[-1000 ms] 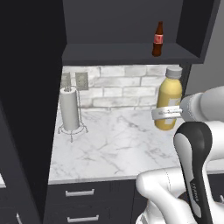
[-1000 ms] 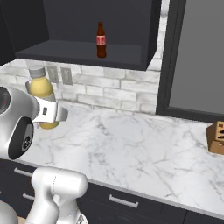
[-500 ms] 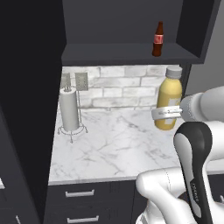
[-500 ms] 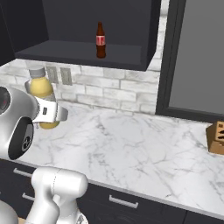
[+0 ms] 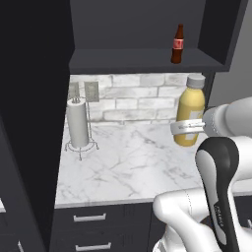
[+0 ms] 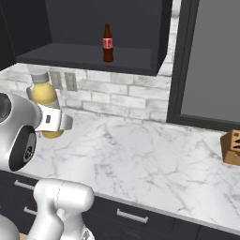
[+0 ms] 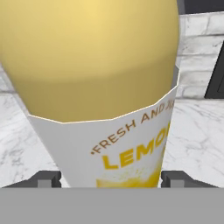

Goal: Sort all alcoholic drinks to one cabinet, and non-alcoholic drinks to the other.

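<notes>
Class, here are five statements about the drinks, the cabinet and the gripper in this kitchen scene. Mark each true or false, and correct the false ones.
1. The small dark brown bottle stands on the open cabinet shelf. True.
2. The yellow juice bottle lies on its side. False: it is upright.
3. The gripper has a finger on either side of the juice bottle. True.
4. The juice bottle's cap is red. False: it is pale grey.
5. A paper towel holder stands on the marble counter. True.

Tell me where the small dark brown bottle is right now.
The small brown bottle stands upright on the open cabinet's shelf, toward its right end in the left base view, above the yellow juice bottle.
</notes>
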